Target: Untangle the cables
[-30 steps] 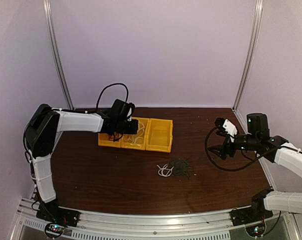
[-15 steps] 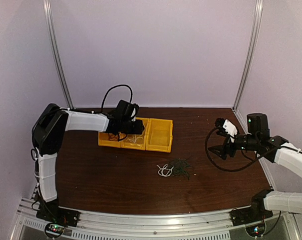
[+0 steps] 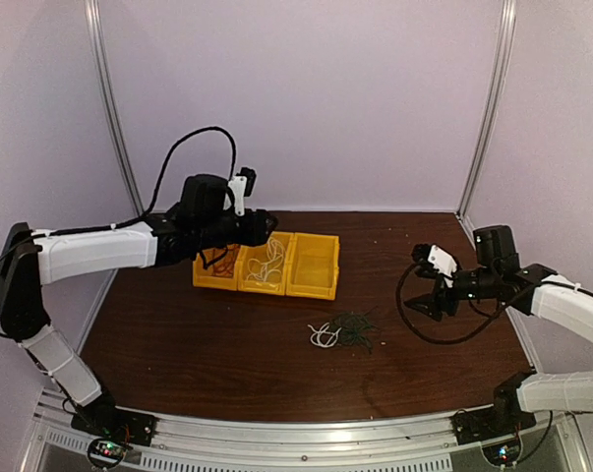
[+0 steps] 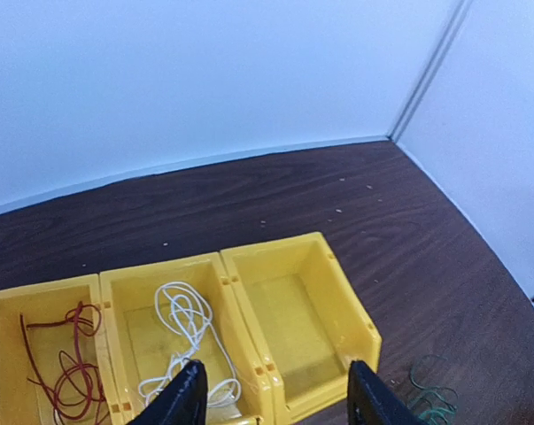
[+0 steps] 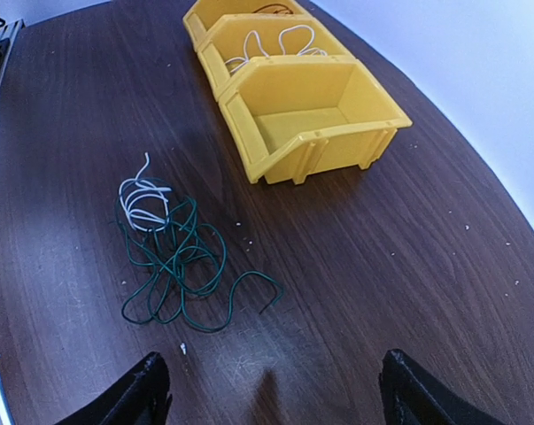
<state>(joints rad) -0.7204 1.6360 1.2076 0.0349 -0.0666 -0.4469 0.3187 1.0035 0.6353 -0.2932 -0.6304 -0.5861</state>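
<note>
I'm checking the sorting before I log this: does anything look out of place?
Yes. A green cable and a small white cable lie tangled together on the table, not in a bin. The nearest bin is empty; the other two hold a red cable and a long white cable.

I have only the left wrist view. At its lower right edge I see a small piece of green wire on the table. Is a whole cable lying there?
Observer: Yes, a green cable lies in a loose tangle on the table, on the robot's side of the yellow bins.
Operator: Is it alone?
Observer: No, a short white cable overlaps one end of it.
Operator: Where is the right hand?
Observer: The right hand is open and empty, off to the right of the pile.
</note>
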